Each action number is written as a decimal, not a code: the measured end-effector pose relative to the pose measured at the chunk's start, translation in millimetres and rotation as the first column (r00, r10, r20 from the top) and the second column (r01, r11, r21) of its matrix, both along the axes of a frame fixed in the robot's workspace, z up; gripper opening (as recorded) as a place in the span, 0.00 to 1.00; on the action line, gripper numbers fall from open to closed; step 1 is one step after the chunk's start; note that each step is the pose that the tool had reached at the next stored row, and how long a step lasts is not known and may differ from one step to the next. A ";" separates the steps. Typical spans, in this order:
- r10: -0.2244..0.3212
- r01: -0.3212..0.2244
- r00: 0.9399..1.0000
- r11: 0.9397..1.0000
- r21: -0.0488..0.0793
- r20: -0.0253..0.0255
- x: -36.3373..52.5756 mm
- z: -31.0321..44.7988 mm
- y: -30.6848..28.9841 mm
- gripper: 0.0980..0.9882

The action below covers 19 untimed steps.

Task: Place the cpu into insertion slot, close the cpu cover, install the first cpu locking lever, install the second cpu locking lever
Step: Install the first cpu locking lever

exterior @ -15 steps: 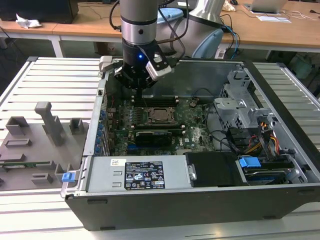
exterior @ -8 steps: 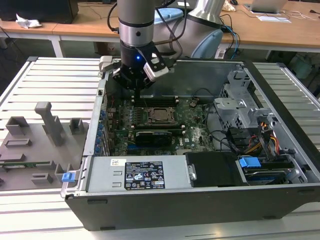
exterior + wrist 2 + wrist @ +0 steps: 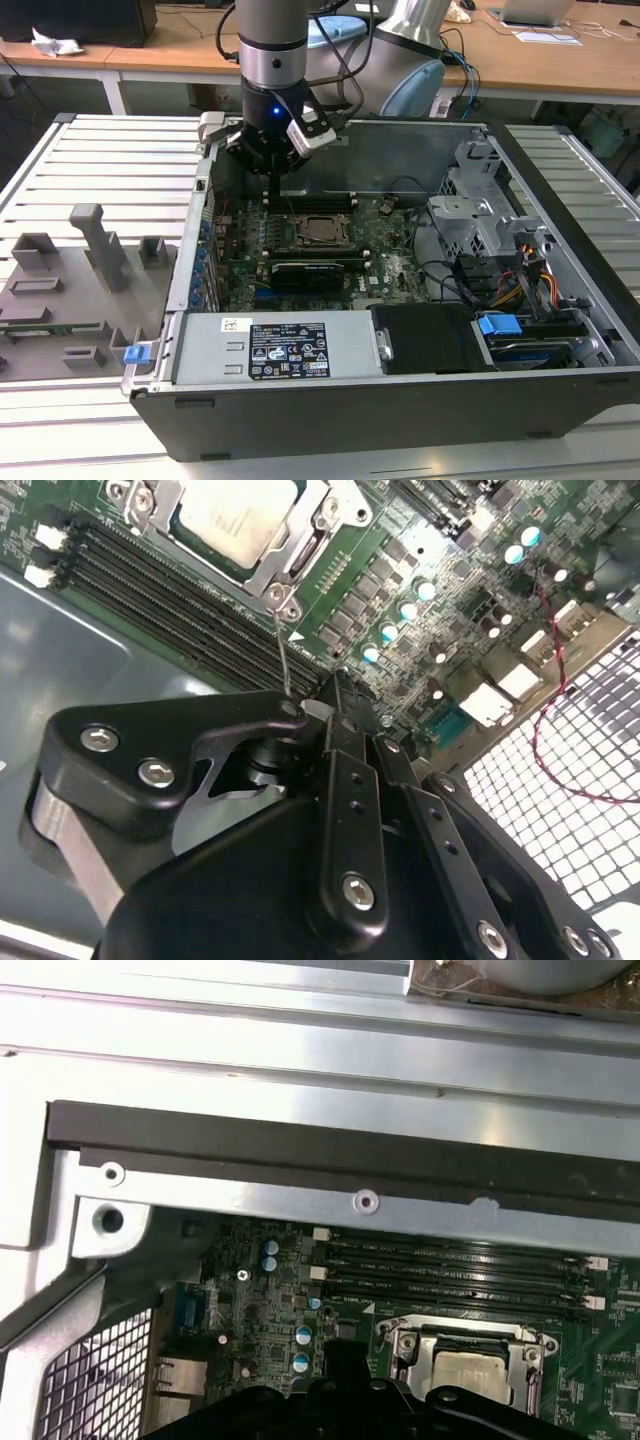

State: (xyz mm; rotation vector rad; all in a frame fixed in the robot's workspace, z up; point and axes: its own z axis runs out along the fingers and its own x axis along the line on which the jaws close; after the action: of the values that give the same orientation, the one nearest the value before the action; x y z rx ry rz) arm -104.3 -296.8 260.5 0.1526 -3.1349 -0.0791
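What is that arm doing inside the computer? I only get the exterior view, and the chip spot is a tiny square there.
Observer: In the second wrist view the cpu is seated, silver face showing.
Operator: Anything over it?
Observer: The cpu cover lies down around it, its window framing it.
Operator: And the arm's tip?
Observer: The fingers look shut, and a thin wire lever rises from beside the cover's corner to meet them.

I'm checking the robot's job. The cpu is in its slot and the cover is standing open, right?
Not quite. The cover is not standing open: it lies flat over the cpu, closed, as the second wrist view shows. The rest is right.
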 end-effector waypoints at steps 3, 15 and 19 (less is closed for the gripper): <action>0.000 0.000 1.000 1.000 0.000 0.000 0.0 -0.2 1.9 0.01; 0.000 0.000 1.000 1.000 0.000 0.000 9.3 -0.3 3.1 0.01; 0.000 0.000 1.000 1.000 0.000 0.000 12.7 -0.3 3.1 0.01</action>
State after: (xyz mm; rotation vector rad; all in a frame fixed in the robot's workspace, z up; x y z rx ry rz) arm -91.6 -293.6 260.1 0.1527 -3.1350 -0.0792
